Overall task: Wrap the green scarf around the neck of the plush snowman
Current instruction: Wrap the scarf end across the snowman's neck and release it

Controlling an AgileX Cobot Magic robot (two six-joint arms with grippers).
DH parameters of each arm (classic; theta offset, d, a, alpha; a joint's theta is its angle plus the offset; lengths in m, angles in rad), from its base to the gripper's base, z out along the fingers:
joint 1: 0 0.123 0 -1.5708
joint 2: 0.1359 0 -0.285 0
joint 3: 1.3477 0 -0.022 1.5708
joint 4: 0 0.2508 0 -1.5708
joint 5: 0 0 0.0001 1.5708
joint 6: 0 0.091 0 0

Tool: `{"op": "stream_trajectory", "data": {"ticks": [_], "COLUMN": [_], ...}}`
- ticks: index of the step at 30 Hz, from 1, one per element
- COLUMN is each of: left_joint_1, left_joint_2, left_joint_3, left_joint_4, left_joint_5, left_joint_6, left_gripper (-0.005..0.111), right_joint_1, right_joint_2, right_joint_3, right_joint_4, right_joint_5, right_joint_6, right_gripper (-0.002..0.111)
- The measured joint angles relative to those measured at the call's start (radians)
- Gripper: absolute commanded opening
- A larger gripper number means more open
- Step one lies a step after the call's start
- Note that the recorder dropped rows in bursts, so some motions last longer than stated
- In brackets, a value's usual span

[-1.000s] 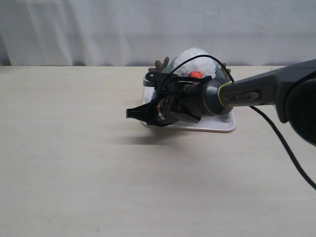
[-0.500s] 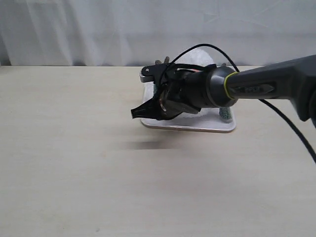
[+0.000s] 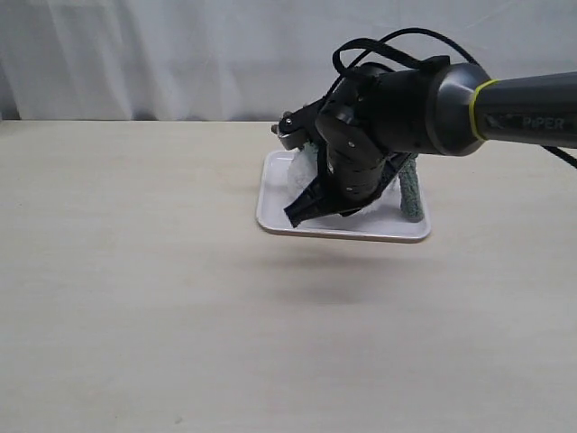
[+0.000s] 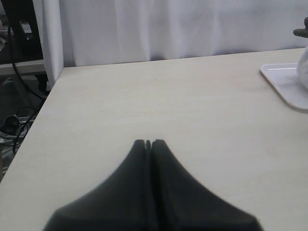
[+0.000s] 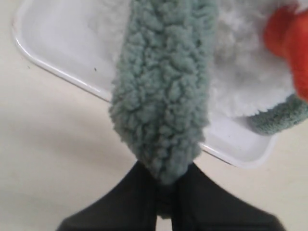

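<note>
The exterior view looks from the front, slightly above the pale wooden table (image 3: 135, 316). The left wrist view looks low along it, the right wrist view closely down. All three share the white rectangular plastic tray (image 3: 272, 206).

right gripper (image 3: 296, 215) now steeper and higher over the tray (image 3: 379, 232), newly tight on the green scarf (image 5: 163, 86)

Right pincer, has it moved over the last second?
Yes. The right pincer has swung rightward, from beyond the white tray's left edge to over the tray, gripping the green scarf.
</note>
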Motion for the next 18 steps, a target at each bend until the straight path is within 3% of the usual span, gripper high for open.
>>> {"op": "stream_trajectory", "data": {"ticks": [18], "left_joint_1": [0.000], "left_joint_2": [0.000], "left_joint_3": [0.000], "left_joint_4": [0.000], "left_joint_5": [0.000], "left_joint_6": [0.000], "left_gripper": [0.000], "right_joint_1": [0.000], "right_joint_2": [0.056], "right_joint_3": [0.000], "right_joint_4": [-0.105], "right_joint_5": [0.166], "right_joint_6": [-0.061], "right_gripper": [0.004]}}
